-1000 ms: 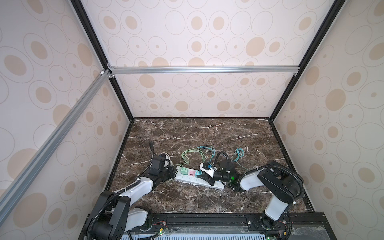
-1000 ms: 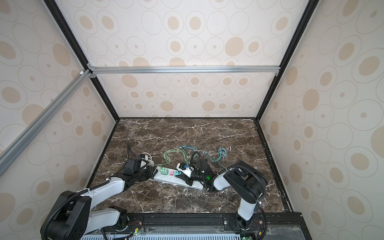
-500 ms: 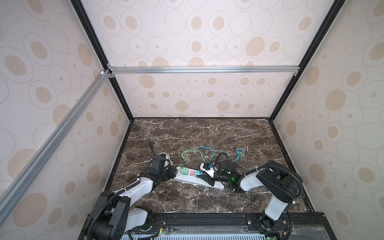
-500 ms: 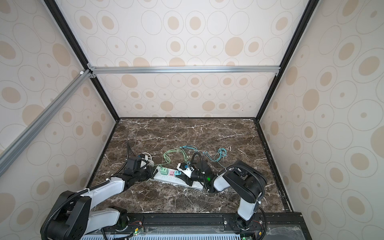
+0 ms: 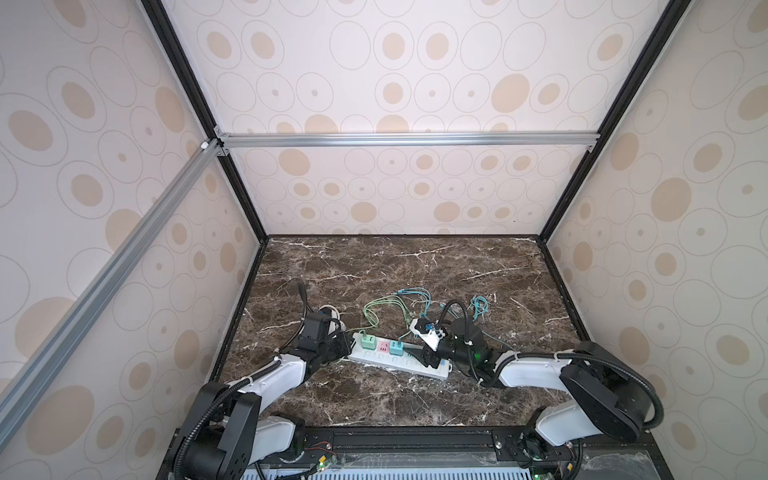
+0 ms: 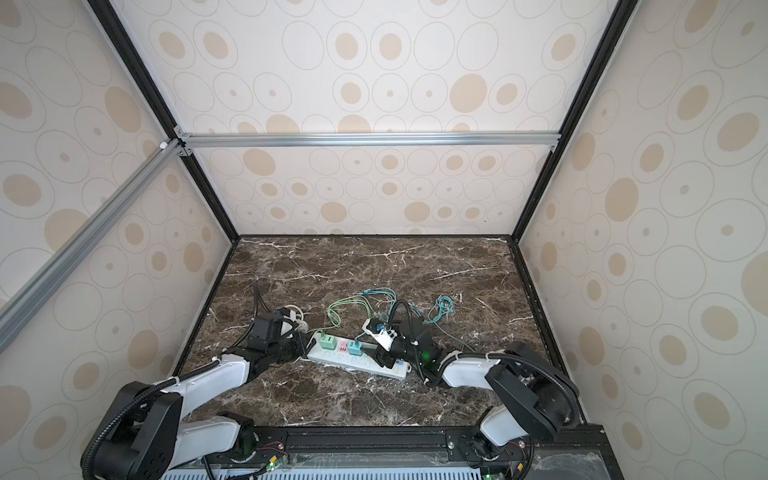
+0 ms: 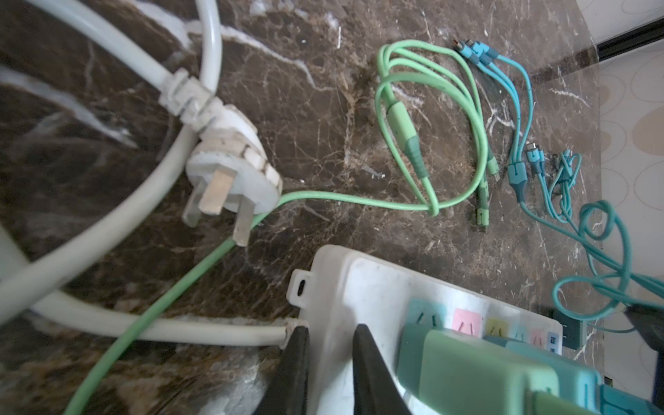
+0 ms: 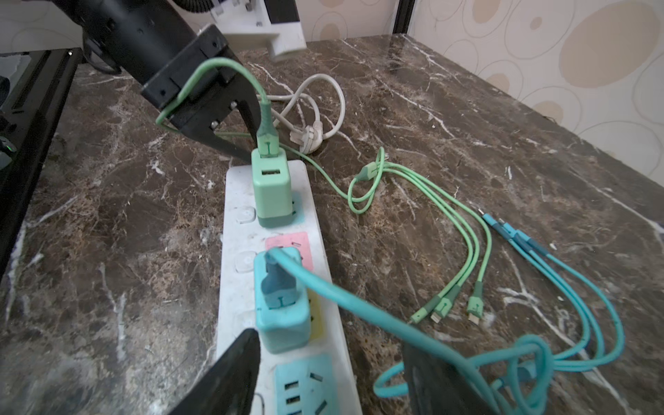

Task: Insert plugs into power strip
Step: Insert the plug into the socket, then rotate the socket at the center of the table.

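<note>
Strip (image 8: 239, 233) on the table (image 8: 431, 143) has green plug (image 8: 270, 190) and teal plug (image 8: 284, 323) seated, a third unseen, likely left to do; left fingers (image 7: 294, 366) pinch its end, right fingers (image 8: 230, 373) gape, backed off from the teal plug.

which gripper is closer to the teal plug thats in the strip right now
Right. The right gripper is open, drawn back just short of the teal plug; the left gripper grips the end of the power strip, beyond the green plug.
</note>
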